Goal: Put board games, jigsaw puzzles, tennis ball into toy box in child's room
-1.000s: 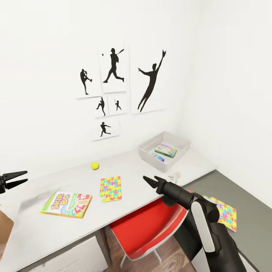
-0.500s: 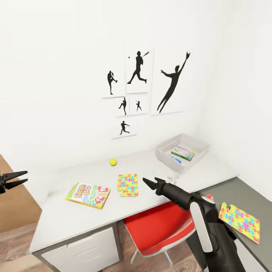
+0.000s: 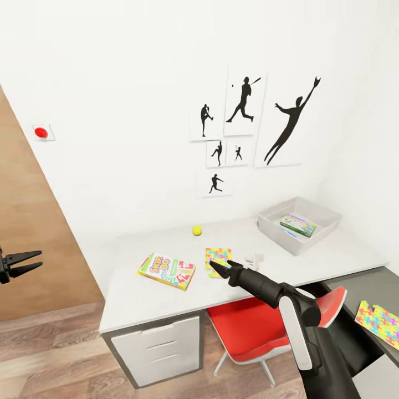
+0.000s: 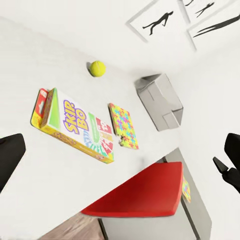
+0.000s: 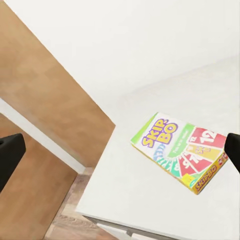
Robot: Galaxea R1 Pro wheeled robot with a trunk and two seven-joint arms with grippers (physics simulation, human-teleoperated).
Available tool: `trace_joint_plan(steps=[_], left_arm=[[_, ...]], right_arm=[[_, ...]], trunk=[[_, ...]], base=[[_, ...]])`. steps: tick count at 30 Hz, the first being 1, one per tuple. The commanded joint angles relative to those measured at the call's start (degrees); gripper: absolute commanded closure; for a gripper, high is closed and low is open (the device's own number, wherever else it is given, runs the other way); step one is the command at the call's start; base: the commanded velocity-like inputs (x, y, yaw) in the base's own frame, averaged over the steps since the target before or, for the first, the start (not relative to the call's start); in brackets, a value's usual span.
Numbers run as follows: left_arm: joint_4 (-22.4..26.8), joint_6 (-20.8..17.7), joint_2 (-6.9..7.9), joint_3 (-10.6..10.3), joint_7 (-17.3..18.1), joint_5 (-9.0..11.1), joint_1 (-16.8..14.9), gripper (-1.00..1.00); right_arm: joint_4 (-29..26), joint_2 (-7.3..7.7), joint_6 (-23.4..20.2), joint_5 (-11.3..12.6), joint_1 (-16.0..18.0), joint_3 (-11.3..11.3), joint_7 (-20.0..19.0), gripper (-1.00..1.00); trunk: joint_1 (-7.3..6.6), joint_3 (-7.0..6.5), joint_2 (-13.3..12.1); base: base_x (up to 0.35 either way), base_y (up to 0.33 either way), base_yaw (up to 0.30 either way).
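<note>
I have both arms raised short of the worktop (image 3: 138, 293). My right tool (image 3: 221, 268) hangs released and empty over its front edge; my left tool (image 3: 22, 264) is released too, well off at nine o'clock. The Skip-Bo board game (image 3: 167, 270) lies flat at the middle, a jigsaw puzzle (image 3: 217, 258) just beside it at three o'clock, and the tennis ball (image 3: 197, 230) beyond at one o'clock. The toy box (image 3: 277, 230) already holds two games. The Skip-Bo box looks light and stiff, so I'd pinch it across a long edge.
</note>
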State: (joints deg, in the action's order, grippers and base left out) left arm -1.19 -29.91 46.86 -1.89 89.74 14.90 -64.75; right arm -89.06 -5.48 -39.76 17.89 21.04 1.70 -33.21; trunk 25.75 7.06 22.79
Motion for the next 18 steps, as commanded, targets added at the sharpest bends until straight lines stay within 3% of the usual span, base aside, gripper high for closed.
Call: trace_joint_plan(steps=[1,11,13,18], left_arm=[[-0.13,-0.59,-0.01,-0.22,0.26,0.13,-0.11,-1.0],[-0.13,-0.58,-0.27,-0.3,0.26,0.11,-0.11,-1.0],[-0.13,-0.58,-0.78,-0.3,0.26,0.08,-0.11,-1.0],[-0.13,-0.44,-4.17,-0.92,0.26,-0.7,-0.11,-1.0]], right_arm=[[-0.06,-0.06,-0.4,0.15,0.06,0.16,-0.15,-1.0],[-0.06,-0.06,-0.41,0.13,0.06,0.24,-0.11,-1.0],[-0.06,-0.12,-0.43,0.13,0.06,0.18,-0.06,-1.0],[-0.06,-0.22,-0.43,0.06,0.06,-1.44,1.18,-1.0]], trunk=[[0.04,0.13,0.13],[0.04,0.13,0.13],[0.04,0.13,0.13],[0.04,0.13,0.13]], base=[[-0.012,0.031,0.01],[-0.003,0.008,0.01],[0.0,0.001,0.146],[0.0,0.0,0.246]])
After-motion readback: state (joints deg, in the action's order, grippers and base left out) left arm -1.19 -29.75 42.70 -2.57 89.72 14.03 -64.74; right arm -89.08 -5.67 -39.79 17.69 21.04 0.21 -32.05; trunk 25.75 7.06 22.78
